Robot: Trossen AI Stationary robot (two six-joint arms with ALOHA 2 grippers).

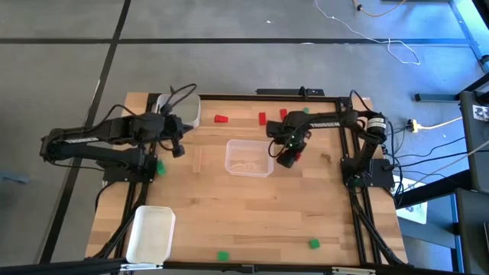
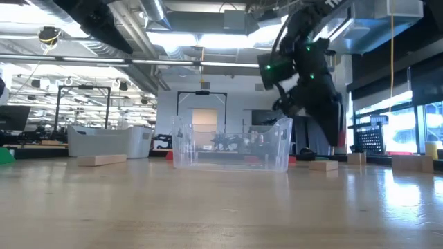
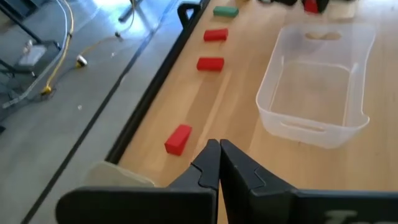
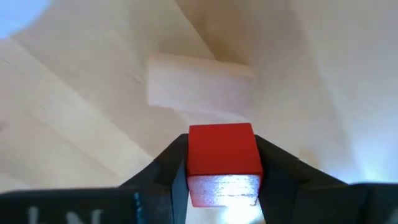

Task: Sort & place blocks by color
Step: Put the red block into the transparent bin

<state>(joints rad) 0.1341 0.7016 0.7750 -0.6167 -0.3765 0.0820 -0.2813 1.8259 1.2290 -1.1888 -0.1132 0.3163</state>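
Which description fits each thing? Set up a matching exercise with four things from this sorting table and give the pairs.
Things:
1. right claw
2. left claw
3. clear tray
4. white tray

Descriptions:
a. shut, holding nothing
b. at the table's near left corner
c. gripping a red block
d. at the middle of the table

Pairs: 1-c, 2-a, 3-d, 4-b

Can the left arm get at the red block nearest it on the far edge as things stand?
Probably yes. The left gripper is shut and empty, and the red block lies on bare table just ahead of it, apart from the clear tray. It must open first.
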